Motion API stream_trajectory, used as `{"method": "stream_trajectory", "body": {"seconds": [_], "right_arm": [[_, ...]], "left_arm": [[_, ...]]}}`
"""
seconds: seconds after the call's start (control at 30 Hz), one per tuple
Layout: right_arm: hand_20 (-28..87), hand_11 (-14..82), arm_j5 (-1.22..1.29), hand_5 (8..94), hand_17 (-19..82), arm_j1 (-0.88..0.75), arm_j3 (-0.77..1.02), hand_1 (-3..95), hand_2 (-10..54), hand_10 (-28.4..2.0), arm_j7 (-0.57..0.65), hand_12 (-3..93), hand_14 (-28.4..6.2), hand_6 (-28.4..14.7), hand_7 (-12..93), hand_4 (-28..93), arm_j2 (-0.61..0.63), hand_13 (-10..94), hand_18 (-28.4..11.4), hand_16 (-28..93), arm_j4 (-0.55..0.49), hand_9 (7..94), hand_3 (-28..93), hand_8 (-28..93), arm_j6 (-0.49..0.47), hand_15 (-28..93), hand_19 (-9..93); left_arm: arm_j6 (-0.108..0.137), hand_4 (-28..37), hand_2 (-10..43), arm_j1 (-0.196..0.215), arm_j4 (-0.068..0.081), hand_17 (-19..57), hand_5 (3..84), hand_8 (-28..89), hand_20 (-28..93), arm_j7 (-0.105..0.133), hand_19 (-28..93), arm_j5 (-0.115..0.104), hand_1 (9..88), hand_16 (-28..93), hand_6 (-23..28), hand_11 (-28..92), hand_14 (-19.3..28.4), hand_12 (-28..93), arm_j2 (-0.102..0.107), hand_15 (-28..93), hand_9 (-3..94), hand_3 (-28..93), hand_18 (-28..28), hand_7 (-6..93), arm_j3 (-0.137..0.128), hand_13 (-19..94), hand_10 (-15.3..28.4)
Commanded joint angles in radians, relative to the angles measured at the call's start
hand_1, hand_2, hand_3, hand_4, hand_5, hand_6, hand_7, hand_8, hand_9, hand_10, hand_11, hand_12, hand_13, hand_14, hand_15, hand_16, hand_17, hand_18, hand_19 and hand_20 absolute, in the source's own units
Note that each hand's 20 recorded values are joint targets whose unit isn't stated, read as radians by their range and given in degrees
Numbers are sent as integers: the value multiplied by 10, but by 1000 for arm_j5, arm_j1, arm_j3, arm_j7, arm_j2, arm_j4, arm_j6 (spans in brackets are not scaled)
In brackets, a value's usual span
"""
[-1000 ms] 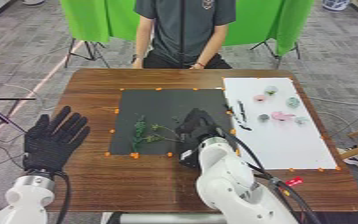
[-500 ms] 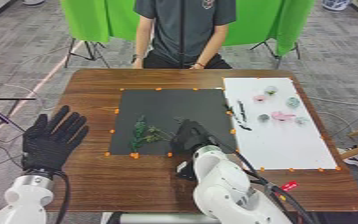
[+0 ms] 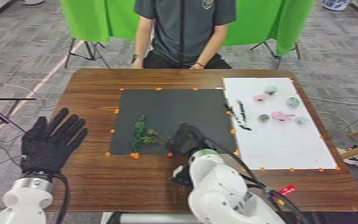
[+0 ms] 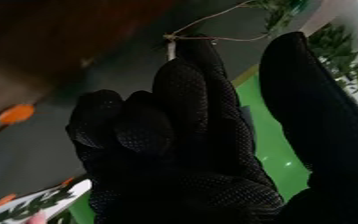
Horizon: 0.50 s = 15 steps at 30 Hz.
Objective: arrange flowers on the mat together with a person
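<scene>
- Black fabric, right hand [image 3: 189, 139]: over the near edge of the dark mat [image 3: 171, 102]. Fingers loosely extended and close together, thumb set apart. Low position probably chosen for nudging or settling a stem rather than lifting it.
- Thin brown stem [image 4: 171, 37], forked: its pale end meets the fingertips in the right wrist view; whether it is nipped between them, cannot tell. Contact at the bare end would spare the leaves.
- Greenery [image 3: 142, 137], leafy sprigs: lying on the dark mat, toward its near left, close beside the right hand. Gathered closely, presumably as a base for blooms to come.
- Pink blossom [image 3: 280, 116], with pale green flower [image 3: 293, 102] and others: spread over the white mat [image 3: 286, 145], at the right. Spacing probably meant for easy single picking.
- Dark stems [image 3: 240, 112]: on the white mat's left side, likely reserve material.
- Left hand [image 3: 51, 145], black fabric: fingers spread, left of the dark mat above the table [image 3: 95, 185]; holding nothing, seemingly parked clear of the work.
- Orange tabs [image 3: 135, 155]: along the mat edges, likely to stop slipping.
- Risk, as judged: a snagged stem could drag the cluster askew.
</scene>
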Motion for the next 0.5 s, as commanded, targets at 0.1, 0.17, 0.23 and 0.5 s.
{"method": "stream_trajectory", "body": {"seconds": [0.1, 0.17, 0.23, 0.5], "right_arm": [[389, 574, 15, 703, 430, -19, -29, 372, -44, -184, -7, 438, -209, -108, 114, -169, -20, 645, -284, 546, -6, 681, 745, -98, -20, 773, 932], [389, 573, 18, 703, 430, -22, -22, 371, -43, -184, -7, 437, -208, -108, 112, -169, -24, 646, -284, 546, -3, 680, 746, -98, -7, 772, 932], [389, 571, 2, 694, 431, -22, -25, 370, -42, -183, -14, 435, -207, -111, 108, -170, -21, 647, -284, 546, 2, 680, 746, -98, 59, 771, 932], [392, 572, 15, 683, 435, -13, 5, 371, -40, -180, -8, 433, -205, -110, 104, -172, -17, 649, -284, 547, -7, 682, 750, -99, 89, 770, 932]], "left_arm": [[17, -283, 133, 9, 3, -56, 448, -109, 126, -1, 324, -9, 273, -62, 87, 274, 172, 118, -7, 381, 418, 763, 145, 163, 5, 313, 176], [16, -283, 133, 9, 3, -56, 448, -109, 126, -3, 324, -8, 273, -62, 87, 274, 171, 118, -8, 381, 418, 763, 145, 163, 6, 313, 177], [15, -283, 133, 9, 5, -55, 449, -110, 126, -3, 323, -8, 273, -62, 87, 275, 171, 118, -10, 381, 418, 763, 145, 163, 6, 313, 176], [15, -283, 134, 23, 0, -56, 449, -110, 126, 2, 324, -8, 273, -62, 87, 275, 171, 118, -15, 382, 418, 764, 146, 163, 1, 313, 176]]}}
